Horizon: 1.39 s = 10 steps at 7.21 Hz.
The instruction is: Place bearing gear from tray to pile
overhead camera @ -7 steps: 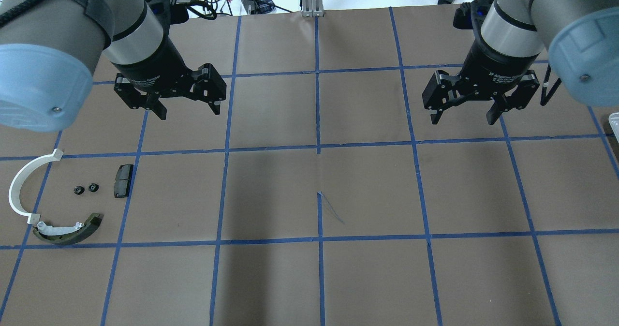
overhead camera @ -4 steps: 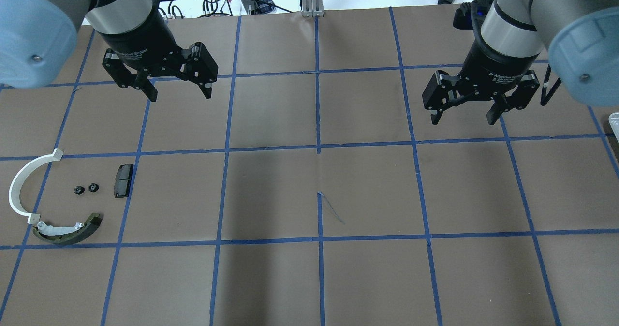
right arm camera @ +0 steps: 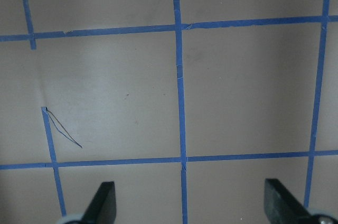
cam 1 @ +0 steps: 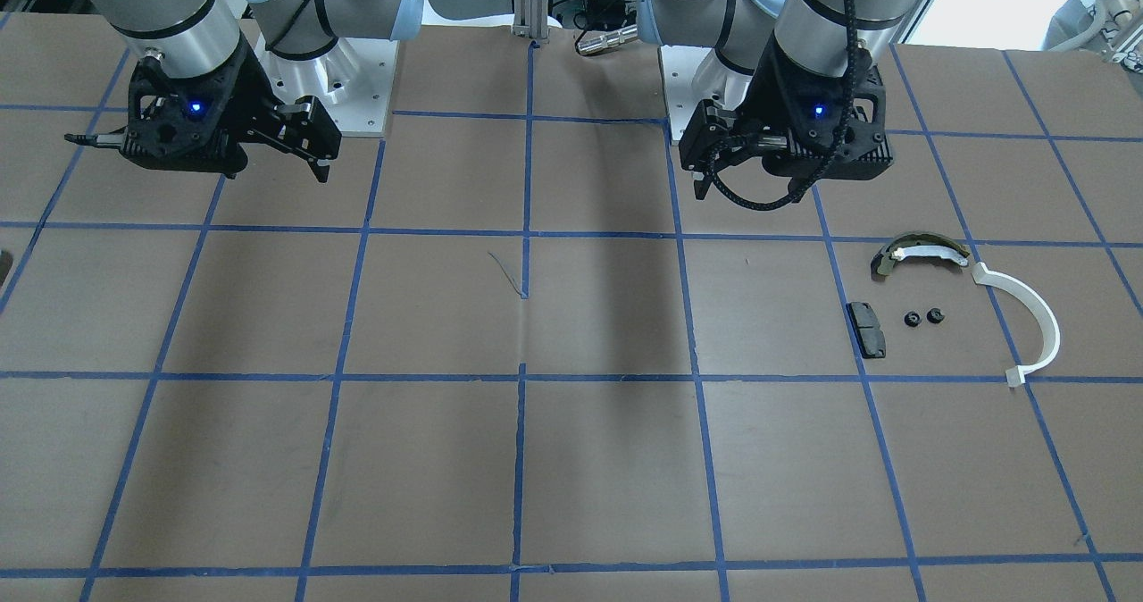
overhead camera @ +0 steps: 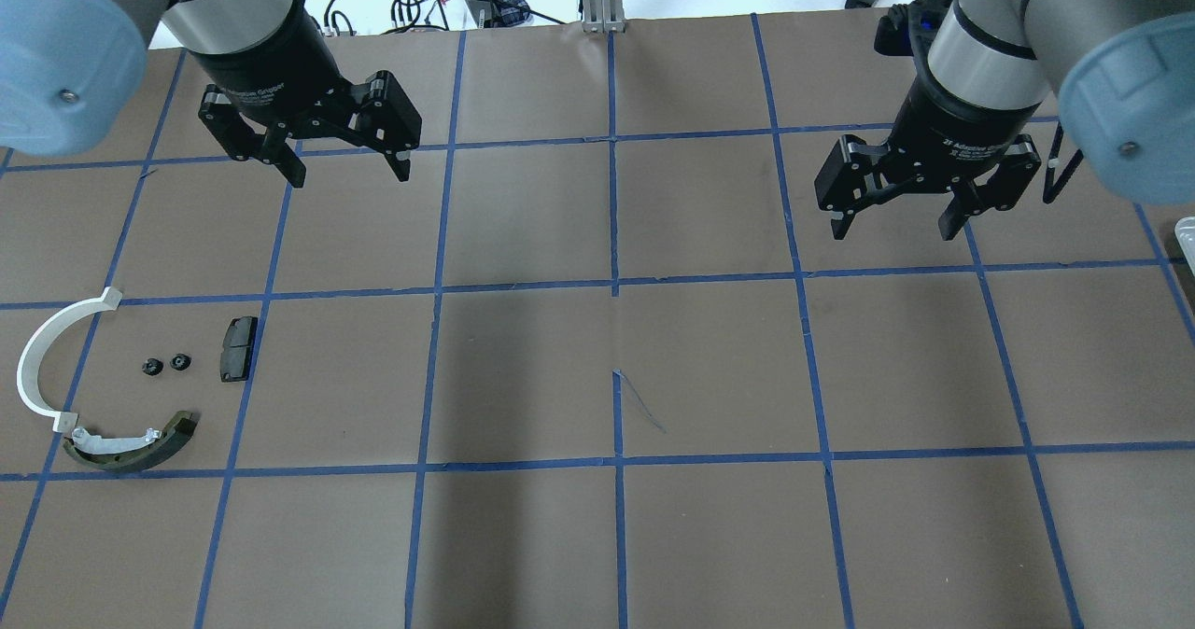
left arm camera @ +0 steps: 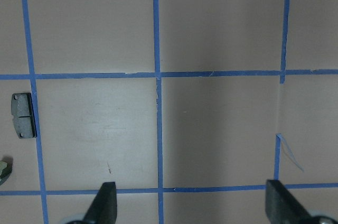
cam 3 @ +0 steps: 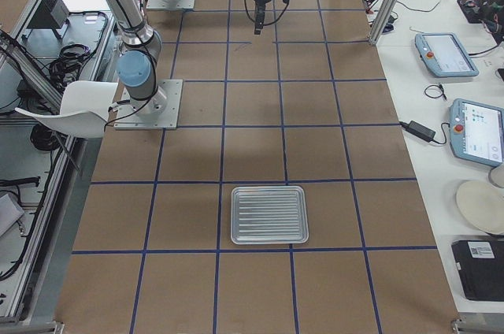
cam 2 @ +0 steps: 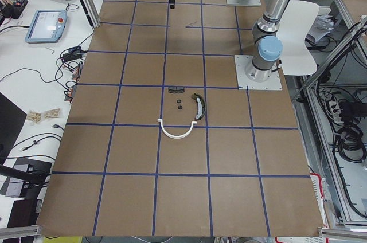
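Left gripper (overhead camera: 350,176): jaws spread wide, nothing between them. Over the last second it has drawn back from the tape line near the pile toward the far side of the table, and it has risen.
Right gripper (overhead camera: 893,232): jaws spread wide, empty. Its position is unchanged over the same second.
Bearing gears, two small black round toothed parts (overhead camera: 152,366) (overhead camera: 181,361): they lie side by side on the paper inside the pile. Both are clear of either gripper and have not moved in the last second.
Pile, white half-ring plastic strip (overhead camera: 26,354): it curves around the gears on the robot's left.
Pile, olive-and-white curved shoe (overhead camera: 159,444): it lies nearer the robot than the gears, with one end just beside the strip's end.
Pile, small black rectangular pad (overhead camera: 238,349): it lies just beside the gears, on the tape line.
Silver ribbed metal tray (cam 3: 268,216): it sits well apart at the table's right end, with nothing visible in it.
Brown paper-covered table with blue tape grid (overhead camera: 709,368): it is bare beneath both grippers.
Reading of the change: the left arm is retreating empty-handed while the gears rest in the pile, so the placement looks finished.
Remaining work: probably none, since the tray holds no further gear.
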Each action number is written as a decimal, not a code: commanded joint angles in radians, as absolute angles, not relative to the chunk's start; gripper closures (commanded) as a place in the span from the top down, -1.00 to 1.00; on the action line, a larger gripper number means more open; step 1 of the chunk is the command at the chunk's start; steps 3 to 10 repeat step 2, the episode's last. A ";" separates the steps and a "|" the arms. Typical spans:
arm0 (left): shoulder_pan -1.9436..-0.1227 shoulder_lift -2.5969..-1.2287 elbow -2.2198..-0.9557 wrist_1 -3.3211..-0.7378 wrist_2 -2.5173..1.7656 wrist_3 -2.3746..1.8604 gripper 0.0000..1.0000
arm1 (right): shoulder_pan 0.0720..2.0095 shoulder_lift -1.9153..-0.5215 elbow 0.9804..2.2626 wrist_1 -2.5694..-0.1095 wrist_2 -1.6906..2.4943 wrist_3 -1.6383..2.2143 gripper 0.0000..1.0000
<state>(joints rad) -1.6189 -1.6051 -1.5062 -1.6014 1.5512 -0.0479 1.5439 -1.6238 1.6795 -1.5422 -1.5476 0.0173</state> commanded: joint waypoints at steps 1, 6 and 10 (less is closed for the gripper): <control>-1.620 -1.605 -1.506 -1.605 1.552 -0.048 1.00 | 1.545 -1.624 1.674 -1.540 -1.548 0.020 1.00; -1.620 -1.605 -1.508 -1.605 1.552 -0.049 1.00 | 1.543 -1.628 1.664 -1.540 -1.549 0.018 1.00; -1.620 -1.605 -1.508 -1.605 1.552 -0.049 1.00 | 1.543 -1.628 1.664 -1.540 -1.549 0.018 1.00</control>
